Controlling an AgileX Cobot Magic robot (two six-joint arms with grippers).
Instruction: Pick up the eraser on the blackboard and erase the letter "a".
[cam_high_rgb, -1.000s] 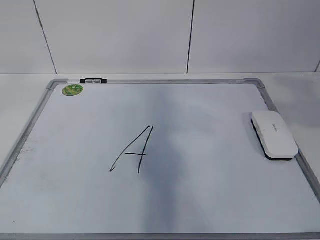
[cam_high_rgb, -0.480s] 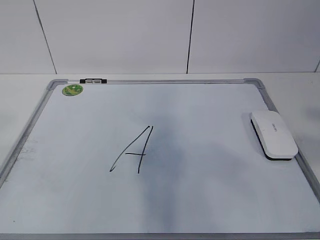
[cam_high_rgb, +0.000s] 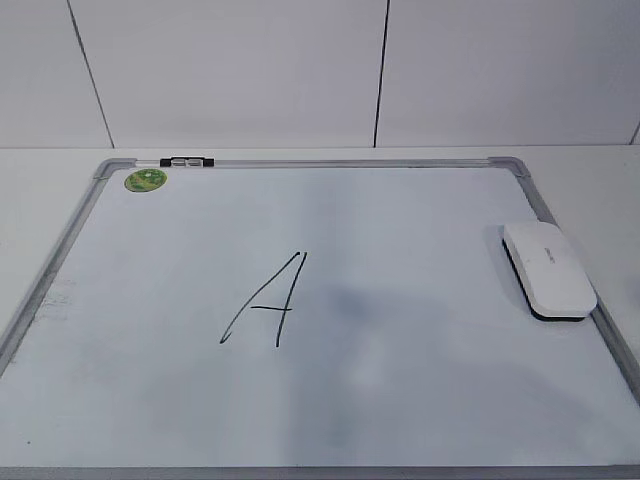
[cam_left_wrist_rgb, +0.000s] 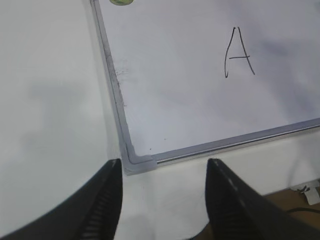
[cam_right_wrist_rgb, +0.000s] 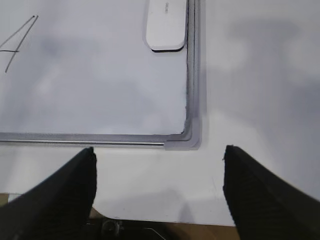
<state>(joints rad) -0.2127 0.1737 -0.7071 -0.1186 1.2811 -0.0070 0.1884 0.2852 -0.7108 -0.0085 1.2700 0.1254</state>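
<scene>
The blackboard (cam_high_rgb: 400, 400) is a white dry-erase board with a silver frame, lying flat on the white table. The white eraser (cam_high_rgb: 547, 268) rests on its right edge; it also shows in the right wrist view (cam_right_wrist_rgb: 166, 25). A tall capital "A" (cam_high_rgb: 265, 300) is drawn mid-board, seen too in the left wrist view (cam_left_wrist_rgb: 237, 52). No small letter "a" shows anywhere. My left gripper (cam_left_wrist_rgb: 162, 167) is open and empty over the table just off the board's near left corner. My right gripper (cam_right_wrist_rgb: 159, 152) is open and empty just off the near right corner.
A green round sticker (cam_high_rgb: 145, 180) and a small black-and-silver clip (cam_high_rgb: 186, 160) sit at the board's far left corner. White wall panels stand behind. The table's near edge (cam_right_wrist_rgb: 150, 207) lies close under the right gripper.
The dark shadow across the middle of the board has faded and shrunk over the three frames. The eraser and the board have not moved.
</scene>
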